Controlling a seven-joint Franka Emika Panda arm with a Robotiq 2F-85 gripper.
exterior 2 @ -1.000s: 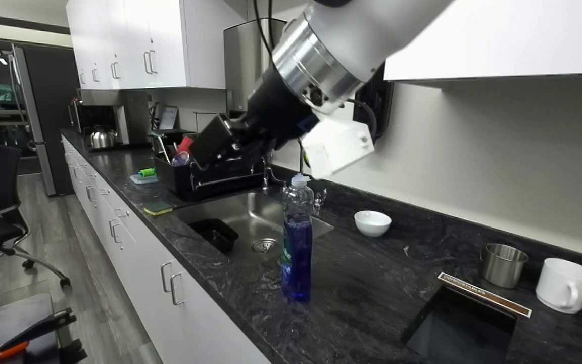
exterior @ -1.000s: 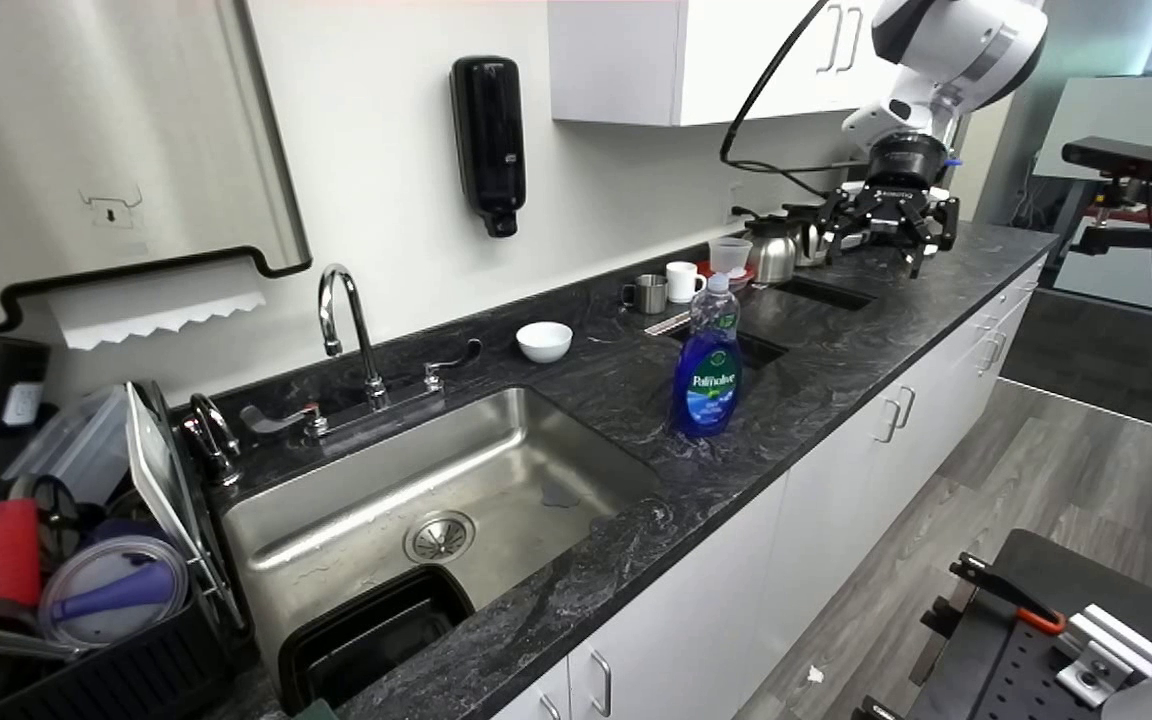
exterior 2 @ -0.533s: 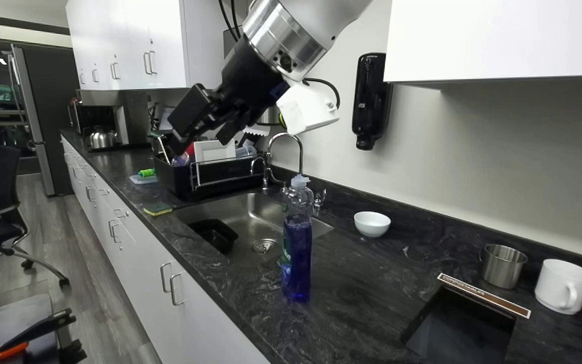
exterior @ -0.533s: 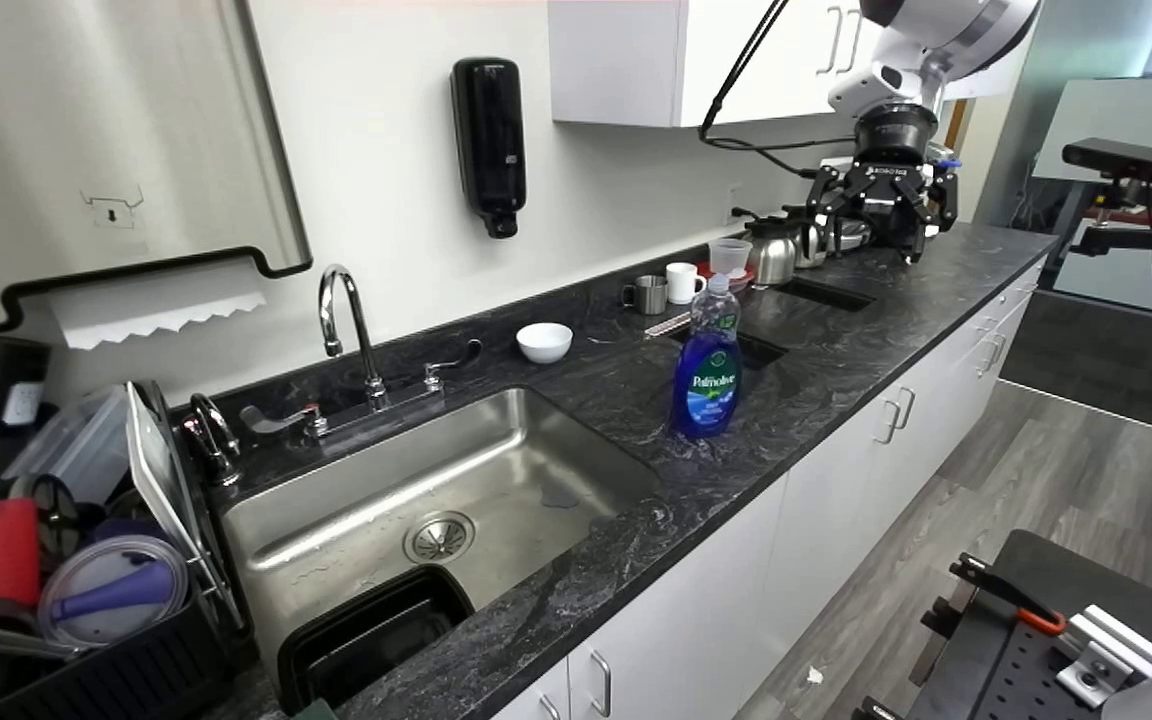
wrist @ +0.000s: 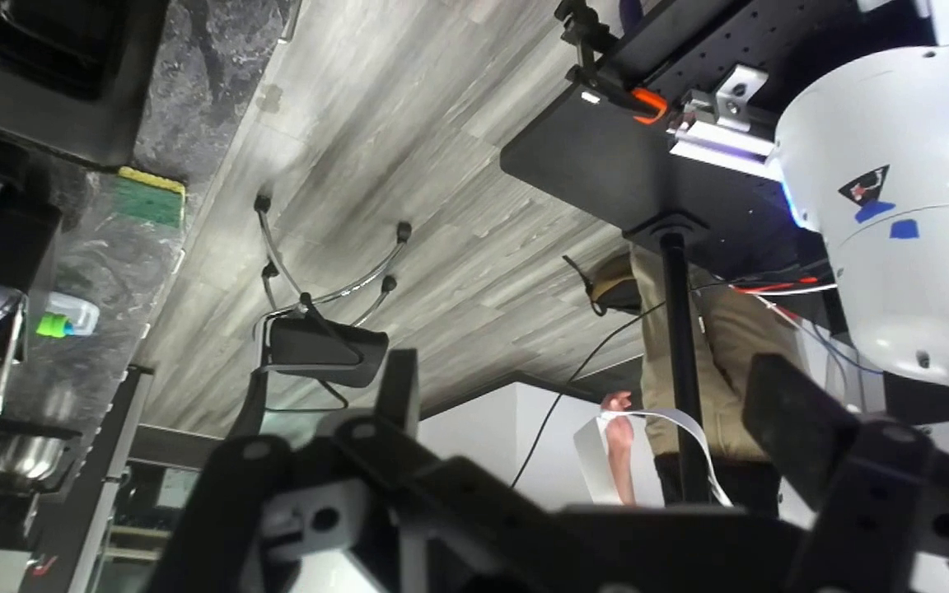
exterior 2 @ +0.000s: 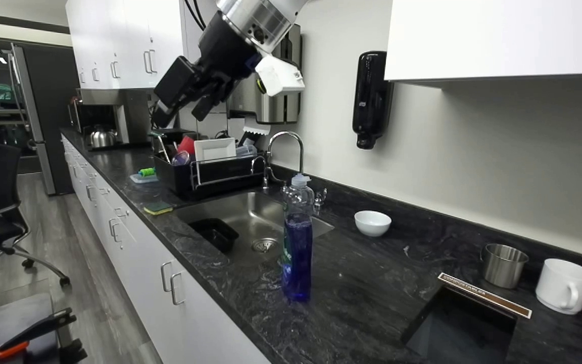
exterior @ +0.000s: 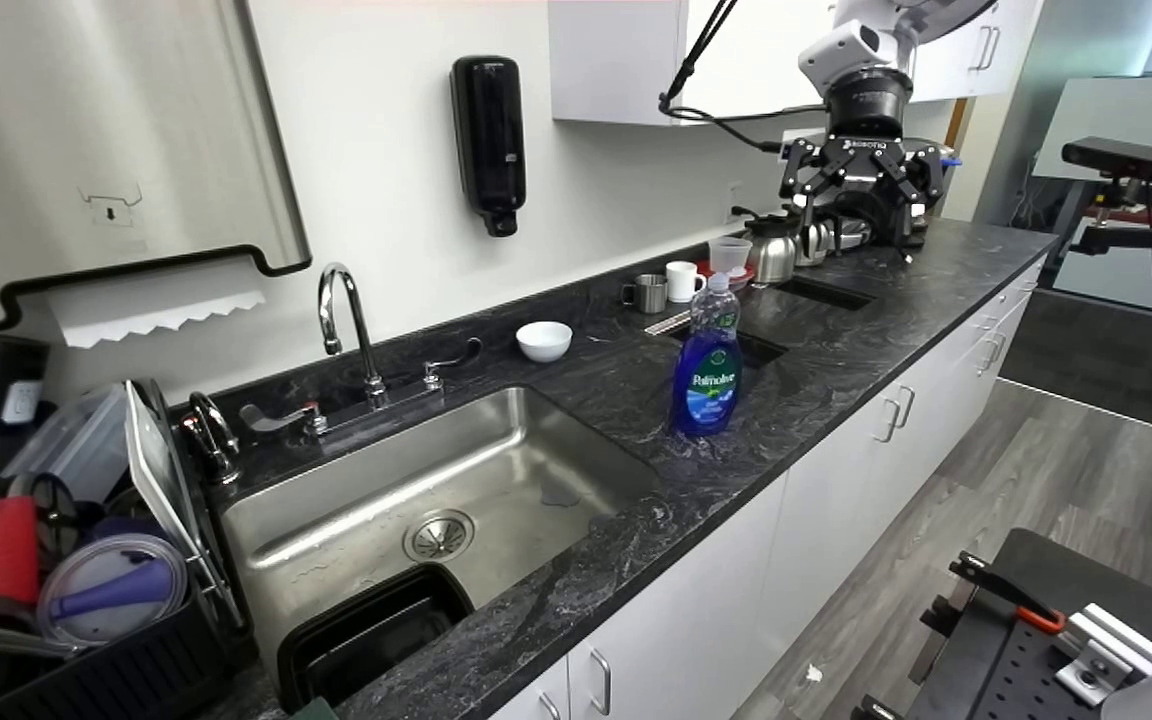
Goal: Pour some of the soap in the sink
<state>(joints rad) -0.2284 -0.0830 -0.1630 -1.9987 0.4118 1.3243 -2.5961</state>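
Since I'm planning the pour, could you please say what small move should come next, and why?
Probably turn the open, empty claw toward the Palmolive soap bottle: it stands upright and ungripped beside the sink, yet is outside the wrist view, so the claw seems aimed elsewhere.

Bright glare in the sink (exterior: 426, 490), wrist-view end effector (wrist: 586, 395) perhaps blurry

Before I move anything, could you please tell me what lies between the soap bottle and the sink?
A bare strip of dark counter lies between the bottle and the sink, as an exterior view shows; the white bowl stands nearer the wall.
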